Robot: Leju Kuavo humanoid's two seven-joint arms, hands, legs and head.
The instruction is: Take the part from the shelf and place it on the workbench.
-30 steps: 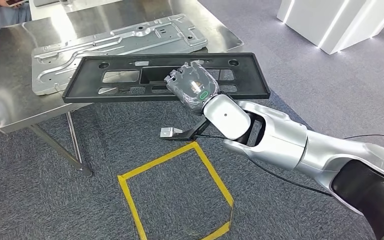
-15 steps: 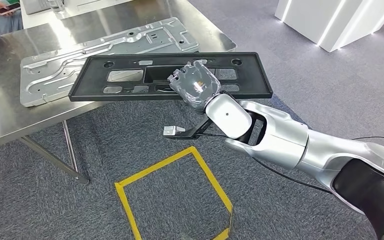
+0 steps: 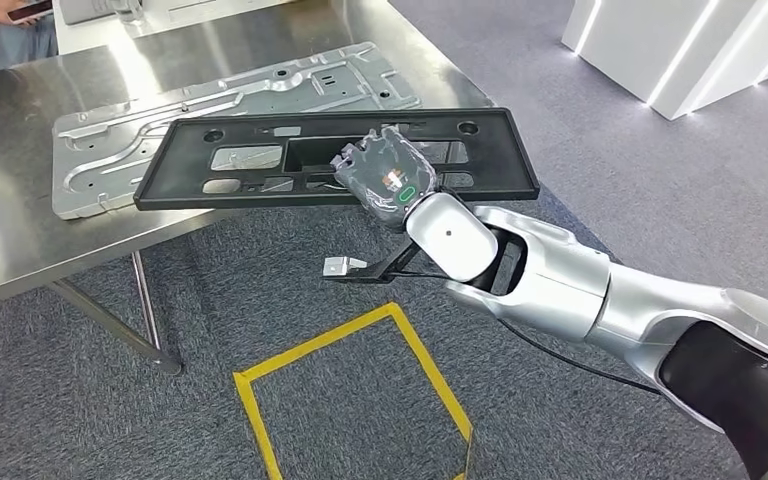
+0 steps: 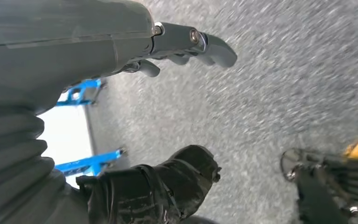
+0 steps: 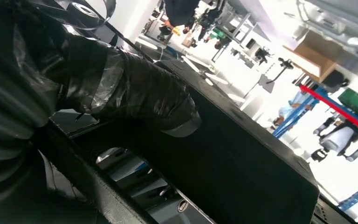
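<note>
Your right hand (image 3: 388, 180) grips the black part (image 3: 336, 155) near its middle, fingers (image 5: 135, 98) wrapped over its edge. The part hangs level over the counter (image 3: 20, 240), its near edge out past the counter's front edge, and it partly covers the grey plate (image 3: 230, 95) lying there. Your left hand (image 4: 121, 42) hangs above the floor, fingers spread, holding nothing.

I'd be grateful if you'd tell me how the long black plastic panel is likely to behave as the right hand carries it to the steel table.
The black plastic panel probably stays stiff: it spans wide without visible sag. It looks light for its size, being thin and full of cut-outs. Held by the right hand near its middle, it may still tip or twist, since both long ends hang free.
</note>
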